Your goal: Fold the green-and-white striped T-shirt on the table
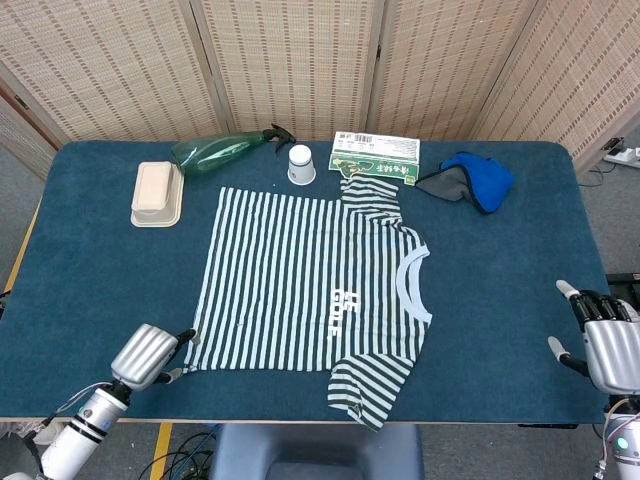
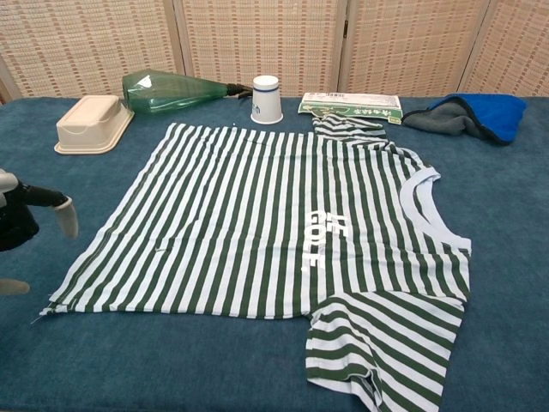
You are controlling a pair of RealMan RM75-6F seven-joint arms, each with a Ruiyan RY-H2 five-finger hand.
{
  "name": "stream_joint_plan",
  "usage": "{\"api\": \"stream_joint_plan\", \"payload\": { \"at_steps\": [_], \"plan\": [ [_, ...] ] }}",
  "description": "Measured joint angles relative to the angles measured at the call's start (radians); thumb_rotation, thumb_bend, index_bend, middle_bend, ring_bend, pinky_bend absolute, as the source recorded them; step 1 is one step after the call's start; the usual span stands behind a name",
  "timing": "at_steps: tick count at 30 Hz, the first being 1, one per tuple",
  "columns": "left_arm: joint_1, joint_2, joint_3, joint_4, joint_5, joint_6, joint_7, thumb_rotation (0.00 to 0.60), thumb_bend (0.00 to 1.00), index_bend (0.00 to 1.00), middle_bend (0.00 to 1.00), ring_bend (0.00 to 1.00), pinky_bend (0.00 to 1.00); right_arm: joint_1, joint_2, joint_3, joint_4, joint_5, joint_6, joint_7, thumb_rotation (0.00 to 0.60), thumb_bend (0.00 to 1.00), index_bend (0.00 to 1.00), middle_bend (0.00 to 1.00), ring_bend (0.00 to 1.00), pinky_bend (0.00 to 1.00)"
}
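the left hand (image 1: 150, 353), released with fingers apart, sits just beside the t-shirt (image 1: 300, 285) hem's near corner. the right hand (image 1: 605, 345), also released, is well apart from the collar side.

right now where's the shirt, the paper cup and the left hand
shirt (image 1: 300, 270), head view, middle of the striped body
paper cup (image 2: 266, 99), chest view, its side wall
left hand (image 1: 147, 355), head view, back of the hand

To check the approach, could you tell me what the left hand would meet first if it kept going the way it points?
Probably the T-shirt: the left hand points at its near hem corner, just ahead. Height above the cloth is unclear.
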Motion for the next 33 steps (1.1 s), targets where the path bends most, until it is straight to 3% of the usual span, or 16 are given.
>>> {"api": "stream_joint_plan", "payload": {
  "at_steps": [17,33],
  "plan": [
    [-0.033,-0.118,0.008,0.076,-0.093,-0.071,0.052,0.600,0.16,0.44,0.93,0.86,1.00,-0.001,-0.009,-0.003,0.008,0.010,-0.011,0.002,0.600,0.24,0.14,0.28,0.26,0.23],
    [-0.053,-0.174,-0.004,0.133,-0.161,-0.097,0.066,0.600,0.16,0.44,0.93,0.86,1.00,-0.006,-0.010,-0.004,0.008,0.017,-0.010,0.000,0.600,0.24,0.14,0.28,0.26,0.23]
  ]
}}
